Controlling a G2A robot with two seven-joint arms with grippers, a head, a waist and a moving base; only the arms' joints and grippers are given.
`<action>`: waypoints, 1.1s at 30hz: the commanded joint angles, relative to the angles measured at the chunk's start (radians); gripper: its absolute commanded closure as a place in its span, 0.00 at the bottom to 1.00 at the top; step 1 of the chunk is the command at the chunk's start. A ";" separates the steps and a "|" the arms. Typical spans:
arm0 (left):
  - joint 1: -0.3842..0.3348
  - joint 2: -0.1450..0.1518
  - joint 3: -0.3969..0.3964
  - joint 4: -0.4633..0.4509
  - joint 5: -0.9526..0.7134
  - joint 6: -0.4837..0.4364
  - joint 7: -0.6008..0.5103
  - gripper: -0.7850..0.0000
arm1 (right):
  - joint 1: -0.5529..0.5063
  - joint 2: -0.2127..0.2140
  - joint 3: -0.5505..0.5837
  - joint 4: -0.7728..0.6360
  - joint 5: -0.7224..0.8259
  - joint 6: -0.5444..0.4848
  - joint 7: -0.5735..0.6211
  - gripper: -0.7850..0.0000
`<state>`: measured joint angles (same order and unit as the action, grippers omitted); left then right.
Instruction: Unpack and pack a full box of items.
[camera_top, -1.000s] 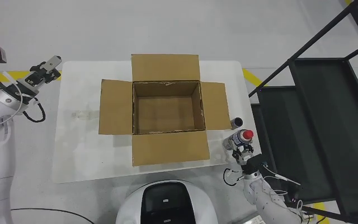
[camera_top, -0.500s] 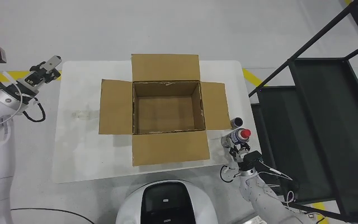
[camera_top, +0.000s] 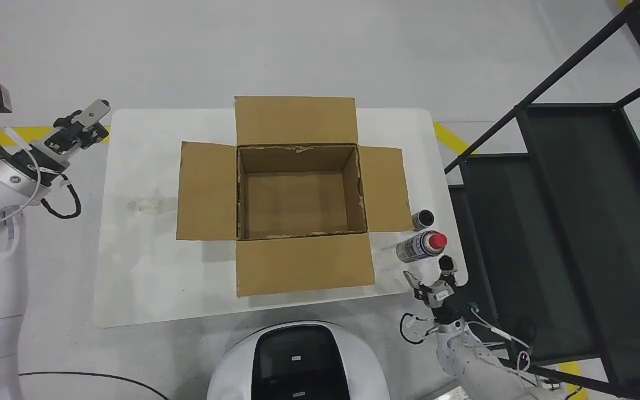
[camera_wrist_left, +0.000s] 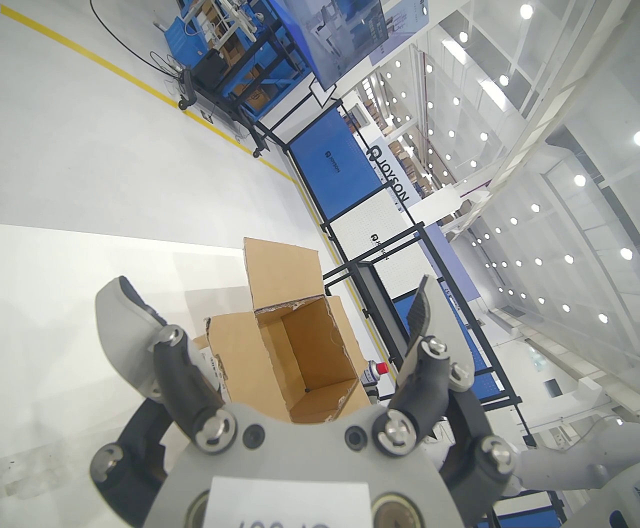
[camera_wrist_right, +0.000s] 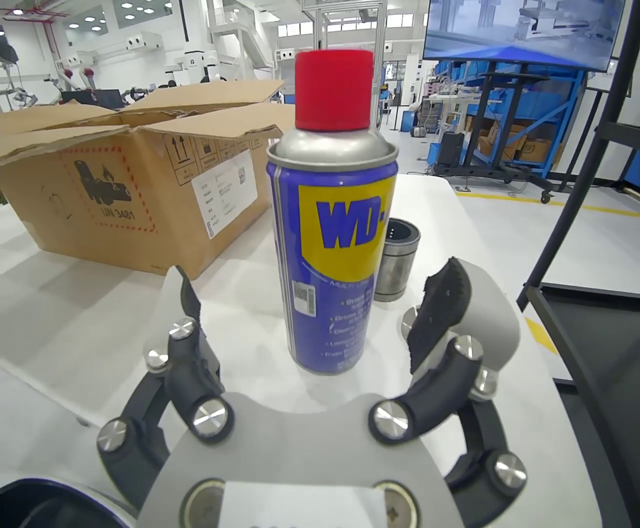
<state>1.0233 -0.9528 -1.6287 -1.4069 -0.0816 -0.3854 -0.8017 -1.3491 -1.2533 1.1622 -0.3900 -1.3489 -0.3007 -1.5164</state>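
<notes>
An open cardboard box (camera_top: 300, 190) stands mid-table with all flaps spread and nothing inside. A blue and yellow spray can with a red cap (camera_top: 421, 245) (camera_wrist_right: 331, 220) stands upright on the table right of the box's near flap. A small metal cylinder (camera_top: 424, 217) (camera_wrist_right: 396, 259) stands just behind it. My right gripper (camera_top: 443, 276) (camera_wrist_right: 320, 300) is open just in front of the can, off it. My left gripper (camera_top: 84, 122) (camera_wrist_left: 272, 312) is open and holds nothing at the table's far left corner, facing the box (camera_wrist_left: 295, 350).
The white table (camera_top: 150, 260) has bare surface left of the box, with a faint smudge (camera_top: 150, 205). A black metal shelf rack (camera_top: 560, 210) stands close to the table's right edge.
My right gripper has let go of the spray can and drawn back toward the table's near edge. The can stays upright on the table. The left arm has not moved.
</notes>
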 joint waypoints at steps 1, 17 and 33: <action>0.000 0.000 0.000 0.000 0.000 0.000 0.000 0.00 | -0.003 0.005 0.000 -0.003 -0.013 -0.001 0.007 0.00; 0.000 0.000 0.000 0.000 0.000 0.000 0.000 0.00 | 0.014 0.018 0.025 -0.154 0.009 0.002 0.185 1.00; 0.000 0.000 0.000 0.000 0.000 0.000 0.000 0.00 | -0.117 0.050 0.083 -0.326 0.018 -0.089 0.086 1.00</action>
<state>1.0234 -0.9528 -1.6287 -1.4069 -0.0816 -0.3854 -0.8017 -1.4485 -1.2091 1.2350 -0.6978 -1.3262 -0.3911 -1.4187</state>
